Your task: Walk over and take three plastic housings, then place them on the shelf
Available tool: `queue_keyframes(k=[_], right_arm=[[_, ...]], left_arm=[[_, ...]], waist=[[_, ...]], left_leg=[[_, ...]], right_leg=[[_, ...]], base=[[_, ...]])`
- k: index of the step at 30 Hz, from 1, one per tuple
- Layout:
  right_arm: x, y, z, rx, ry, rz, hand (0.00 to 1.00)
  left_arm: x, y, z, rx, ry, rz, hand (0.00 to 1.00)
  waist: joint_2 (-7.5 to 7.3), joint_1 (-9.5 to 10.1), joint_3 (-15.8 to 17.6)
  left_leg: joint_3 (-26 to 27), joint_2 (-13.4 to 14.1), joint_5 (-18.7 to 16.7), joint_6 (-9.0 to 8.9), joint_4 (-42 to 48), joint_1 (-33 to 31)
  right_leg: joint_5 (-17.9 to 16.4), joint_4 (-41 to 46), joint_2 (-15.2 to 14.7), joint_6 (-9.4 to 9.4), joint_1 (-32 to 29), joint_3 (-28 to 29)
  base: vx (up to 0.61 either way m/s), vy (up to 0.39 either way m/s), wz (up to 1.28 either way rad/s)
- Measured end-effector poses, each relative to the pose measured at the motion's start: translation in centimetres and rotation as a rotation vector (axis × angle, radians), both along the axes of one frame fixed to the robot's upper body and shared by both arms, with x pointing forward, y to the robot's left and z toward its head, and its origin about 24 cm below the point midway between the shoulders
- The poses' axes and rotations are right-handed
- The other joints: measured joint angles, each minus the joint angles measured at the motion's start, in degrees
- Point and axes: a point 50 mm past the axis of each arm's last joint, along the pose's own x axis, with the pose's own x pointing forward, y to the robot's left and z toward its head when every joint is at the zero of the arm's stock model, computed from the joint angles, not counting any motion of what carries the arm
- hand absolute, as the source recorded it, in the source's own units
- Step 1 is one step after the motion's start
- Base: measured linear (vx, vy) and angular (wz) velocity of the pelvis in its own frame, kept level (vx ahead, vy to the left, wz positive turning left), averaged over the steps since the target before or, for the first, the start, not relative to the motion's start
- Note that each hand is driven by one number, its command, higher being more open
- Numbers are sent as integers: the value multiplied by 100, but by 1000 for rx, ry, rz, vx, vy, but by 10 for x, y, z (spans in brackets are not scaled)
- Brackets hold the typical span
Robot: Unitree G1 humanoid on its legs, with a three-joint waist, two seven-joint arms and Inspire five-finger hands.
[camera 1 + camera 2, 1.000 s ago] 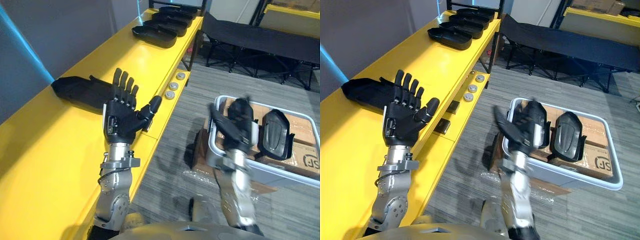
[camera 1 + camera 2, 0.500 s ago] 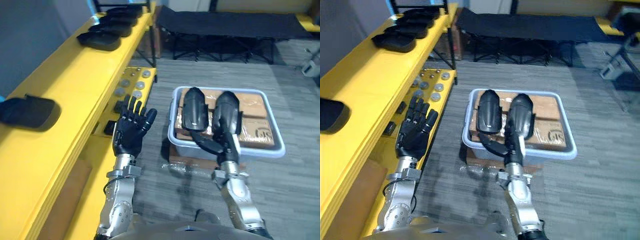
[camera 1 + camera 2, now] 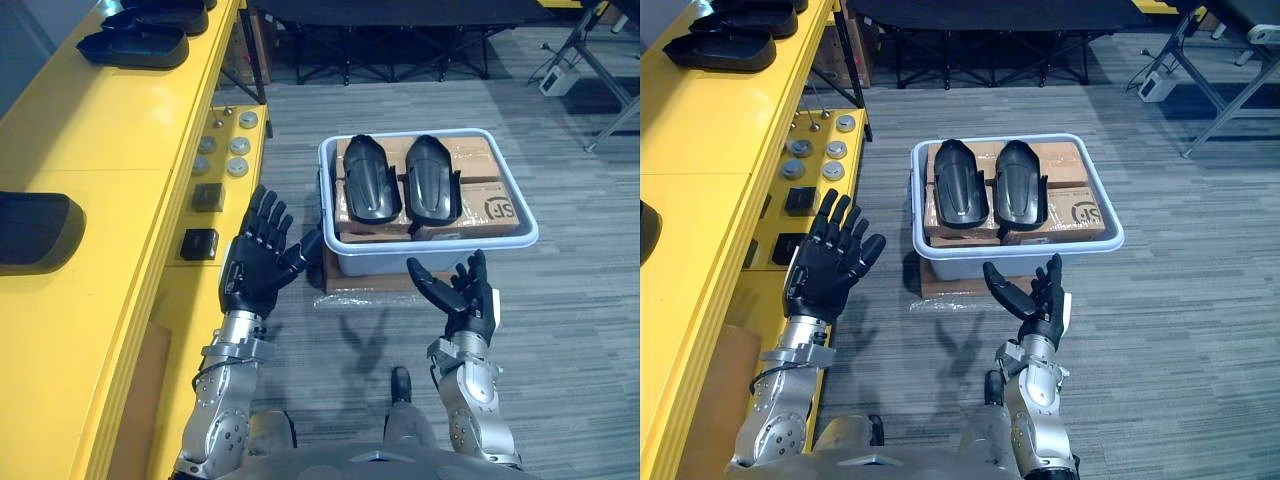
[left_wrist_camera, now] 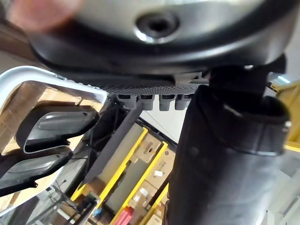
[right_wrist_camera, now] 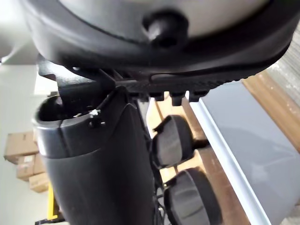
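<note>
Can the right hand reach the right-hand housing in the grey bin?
Probably yes: the right hand hangs open just before the bin, and the housing lies uncovered on top; it only has to clear the near rim.

The yellow shelf [image 3: 110, 130] runs along the robot's left. One black plastic housing [image 3: 35, 228] lies near its close end, and more housings [image 3: 135, 45] sit in a row at the far end (well apart from the first). The grey carpeted floor [image 3: 560, 330] carries a pale bin [image 3: 430, 243] resting on a brown cardboard box. Inside the bin, a pair of black shells [image 3: 372, 190] lies side by side on cardboard boxes [image 3: 490, 205].
</note>
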Motion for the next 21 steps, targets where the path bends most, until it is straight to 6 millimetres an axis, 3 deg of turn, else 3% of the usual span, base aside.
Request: queue_keyframes(k=[7,11,12,13,14,15,16,17,19,20,21], right_arm=[[1,11,-4,78,-33,93,100],[-2,45,-15,129,2,274,100],[-2,53,-17,151,3,318,100],[-2,64,-17,163,2,377,100],[-1,70,-17,170,-2,409,100],[3,84,-15,186,-10,462,100],[4,90,-14,190,-11,481,100],[4,95,-13,180,-14,505,100],[9,107,-6,137,-40,569,100],[10,108,-5,125,-46,575,100],[11,108,-4,114,-48,578,100]], left_arm=[[5,-8,8,-66,-17,34,100],[6,-12,9,-23,-9,28,100],[7,-13,9,-1,-8,28,100],[8,-14,11,22,-12,34,100],[9,-14,12,41,-18,36,100],[12,-14,14,54,-31,29,100],[15,-15,13,55,-27,26,100],[16,-15,12,53,-23,24,100],[17,-10,6,49,3,26,100],[18,-9,3,47,15,26,100],[20,-8,-2,46,39,27,100]], waist=[[11,4,10],[11,34,16],[26,42,24],[63,58,15],[79,66,17],[219,159,64],[220,159,58],[231,165,64],[167,162,29],[153,147,21],[83,126,-2]], left_leg=[[-227,122,-25,-90,46,-89],[-234,148,-104,-134,145,54],[-241,189,-148,-127,162,113],[-204,280,-171,-88,152,152],[-161,348,-175,-78,139,166],[19,668,-138,-62,122,181],[21,718,-111,-91,118,190],[13,748,-90,-114,111,205],[-114,830,-18,-257,119,196],[-182,844,7,-321,113,191],[-343,871,80,-470,75,195]], right_leg=[[103,-248,140,109,127,-209],[118,-89,178,102,144,-214],[203,-87,221,7,167,-219],[466,-152,333,-227,166,-219],[708,-264,410,-310,165,-199],[680,-84,501,-748,46,-204],[311,464,437,-967,-116,-207],[128,906,313,-968,-205,-200],[-35,1697,-54,-884,-293,-6],[-149,1798,-105,-673,-256,31],[-395,1822,-188,-10,-78,6]], base=[[4,-39,8],[4,6,-16],[-41,24,-38],[-60,22,-41],[-133,58,-61],[-111,78,-48],[-94,109,-34],[-19,40,0],[-5,-79,18],[17,-246,44],[40,-383,57]])
